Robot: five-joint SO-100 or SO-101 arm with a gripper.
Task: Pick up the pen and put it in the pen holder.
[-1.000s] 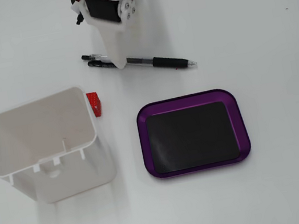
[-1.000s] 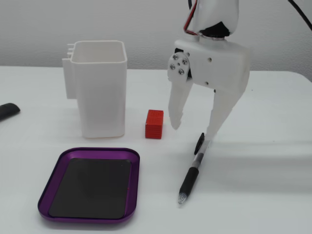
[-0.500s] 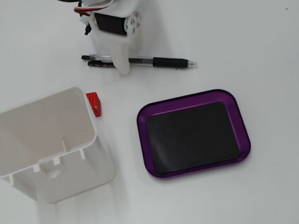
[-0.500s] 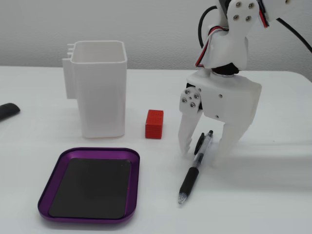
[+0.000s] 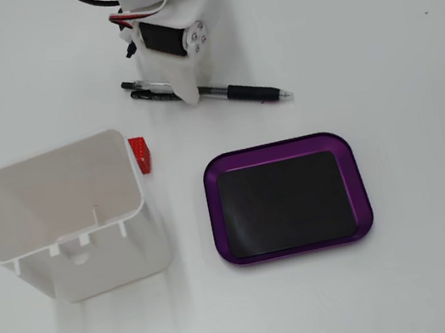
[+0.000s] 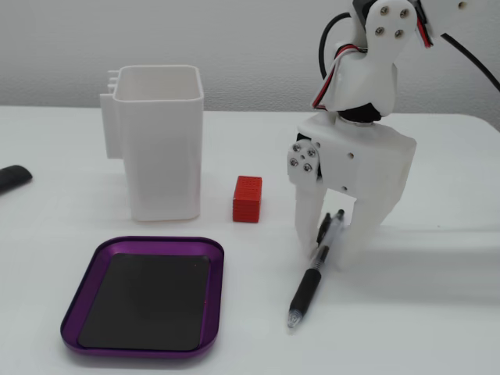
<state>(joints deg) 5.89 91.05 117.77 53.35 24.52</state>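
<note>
A black pen [image 5: 248, 93] with a clear tip lies flat on the white table, and it also shows in the other fixed view [image 6: 308, 287]. My white gripper [image 6: 330, 237] is lowered over the pen's rear half. Its jaws are open, with one finger [image 6: 307, 223] on each side of the pen and the tips near the table. In a fixed view the gripper [image 5: 183, 89] covers part of the pen. The white, open-topped pen holder [image 5: 68, 219] stands upright to the left in both fixed views [image 6: 160, 141], apart from the gripper.
A small red block [image 5: 142, 155] sits beside the holder, between it and the pen [image 6: 247, 198]. A purple tray [image 5: 355, 186] with a black inset lies near the holder [image 6: 78, 312]. A dark object [image 6: 12, 178] lies at the left edge.
</note>
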